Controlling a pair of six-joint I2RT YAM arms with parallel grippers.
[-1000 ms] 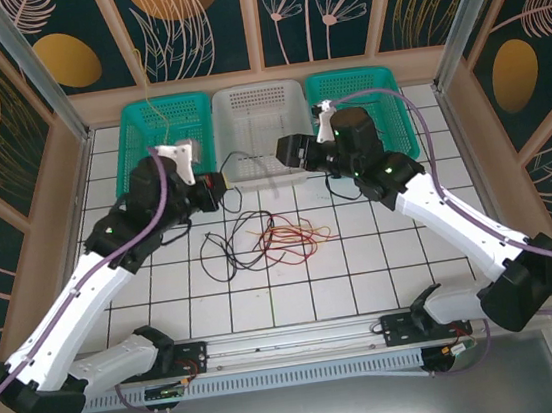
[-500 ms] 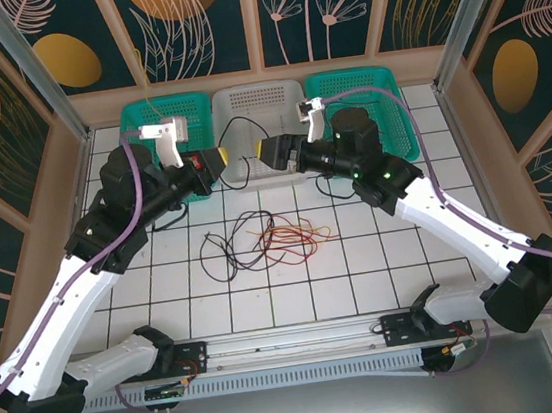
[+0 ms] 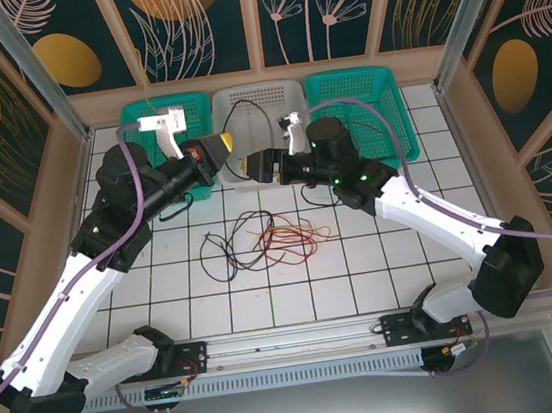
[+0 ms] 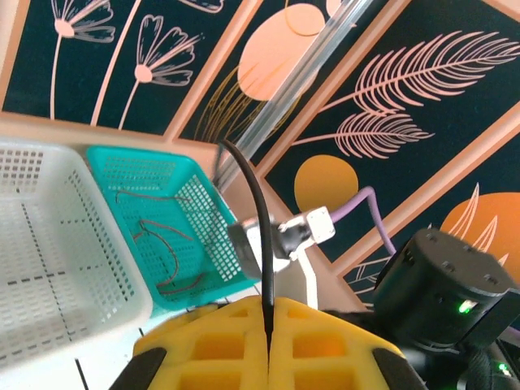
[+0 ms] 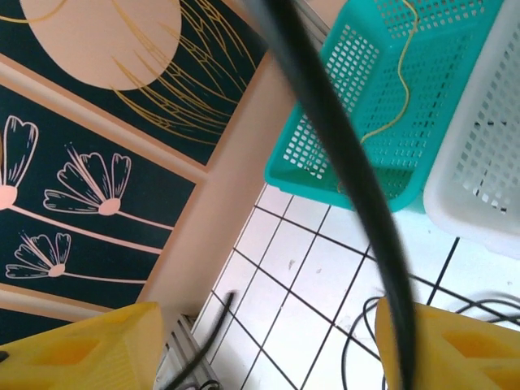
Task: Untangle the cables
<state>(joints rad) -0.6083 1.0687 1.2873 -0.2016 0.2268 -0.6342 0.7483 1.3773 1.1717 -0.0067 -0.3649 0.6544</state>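
Right wrist view: black cable [image 5: 348, 162] blurring near lens, exiting top edge; right gripper [image 5: 268, 345] fingers being cropped at bottom.

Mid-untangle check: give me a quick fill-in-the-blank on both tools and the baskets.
1. The left tool is ___ on the thin black cable.
2. The right tool is ___, with that cable running between its yellow fingers.
3. The white mesh basket stands ___ the two teal mesh baskets.
Missing words: shut; open; between.
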